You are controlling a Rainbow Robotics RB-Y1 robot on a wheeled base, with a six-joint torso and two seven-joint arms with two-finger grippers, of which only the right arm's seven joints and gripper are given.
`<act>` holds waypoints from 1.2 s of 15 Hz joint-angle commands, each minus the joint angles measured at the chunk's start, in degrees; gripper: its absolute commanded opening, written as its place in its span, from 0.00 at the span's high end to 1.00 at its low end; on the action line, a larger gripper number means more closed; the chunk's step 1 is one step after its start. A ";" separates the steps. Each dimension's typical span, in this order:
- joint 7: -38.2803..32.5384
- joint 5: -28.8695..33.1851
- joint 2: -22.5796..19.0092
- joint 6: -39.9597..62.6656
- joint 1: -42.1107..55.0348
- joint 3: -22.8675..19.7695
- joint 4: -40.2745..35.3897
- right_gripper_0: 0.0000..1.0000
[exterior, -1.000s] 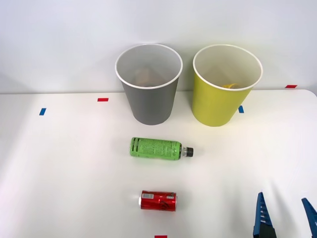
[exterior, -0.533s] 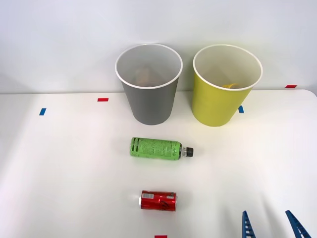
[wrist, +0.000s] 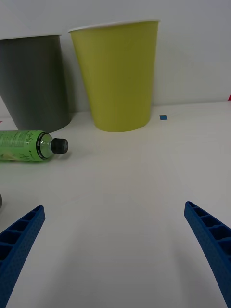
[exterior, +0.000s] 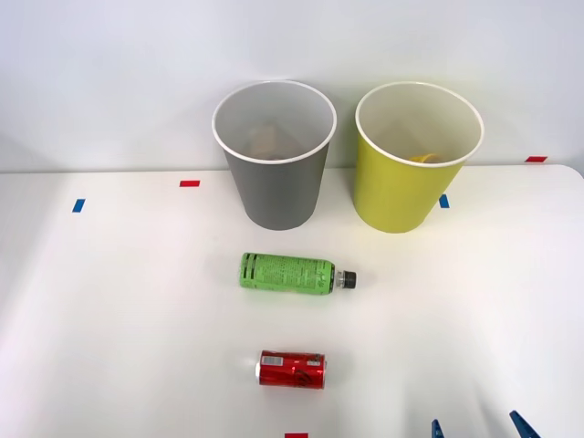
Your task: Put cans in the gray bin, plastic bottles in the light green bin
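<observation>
White worktop (exterior: 109, 301) runs back to a pale wall, with small red and blue tape marks scattered on it. Taking the green-labelled bottle (exterior: 296, 273) as the landmark: it lies on its side near the middle of the worktop, long axis running left to right, black cap pointing toward the robot's right. Behind it stands the gray bin (exterior: 275, 173), upright, and behind and to the right of it stands the light green bin (exterior: 408, 173), also upright, with something yellow partly showing inside. Nearer the robot than the bottle lies the red can (exterior: 291, 370), also on its side with its long axis left to right, well apart from the bottle.

At the near edge, to the right of the bottle and the can, the right gripper (exterior: 478, 429) shows its blue fingers (wrist: 19, 240) spread wide apart, holding nothing. From the wrist view the bottle lies ahead of the fingers and off toward the robot's left, outside the gap between them.
</observation>
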 commanded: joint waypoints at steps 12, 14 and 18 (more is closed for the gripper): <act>0.66 -0.01 0.97 -0.45 0.02 0.75 2.48 0.00; 0.66 -0.01 0.97 -0.45 0.02 0.75 2.48 0.00; 0.66 -0.01 0.97 -0.45 0.02 0.75 2.48 0.00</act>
